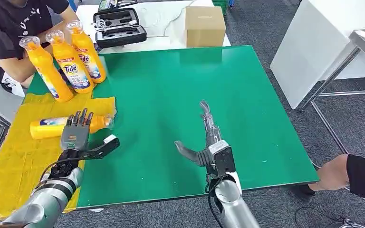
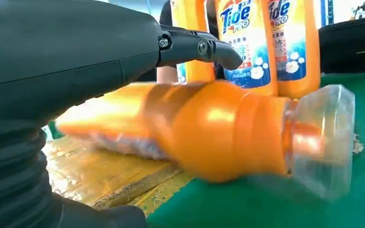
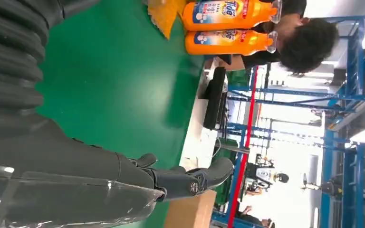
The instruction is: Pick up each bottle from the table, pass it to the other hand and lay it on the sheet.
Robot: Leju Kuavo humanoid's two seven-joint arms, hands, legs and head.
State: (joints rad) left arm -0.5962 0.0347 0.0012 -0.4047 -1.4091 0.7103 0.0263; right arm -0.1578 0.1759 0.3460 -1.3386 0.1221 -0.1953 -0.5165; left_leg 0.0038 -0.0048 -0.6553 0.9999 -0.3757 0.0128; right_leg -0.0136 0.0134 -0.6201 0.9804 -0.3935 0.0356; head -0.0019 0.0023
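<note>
1. A green worktop (image 1: 180, 95) is seen in a workshop with grey flooring; a white table with a cardboard box (image 1: 205, 25) and an open black case (image 1: 119, 27) stands at its 12 o'clock edge.
2. A yellow sheet (image 1: 14, 156) is spread over the worktop's 9 o'clock side.
3. One orange bottle (image 1: 52, 127) is laid on its side on the sheet, its clear cap pointing toward 3 o'clock and reaching the sheet's edge.
4. Three upright orange bottles (image 1: 69, 59) are grouped at about 10 o'clock on the worktop, close to one another, beside a seated person (image 1: 7, 33).
5. The left hand (image 1: 78, 135) is held just over the lying bottle, its fingers extended above the bottle's body and the thumb below them; nothing is gripped, and contact with the bottle cannot be told.
6. The right hand (image 1: 209, 140) is held over bare green worktop near 6 o'clock, fingers stretched toward 12 o'clock and thumb spread toward 9 o'clock, holding nothing.
7. Another person's leg (image 1: 332, 173) is seen at the worktop's 4 o'clock corner.
</note>
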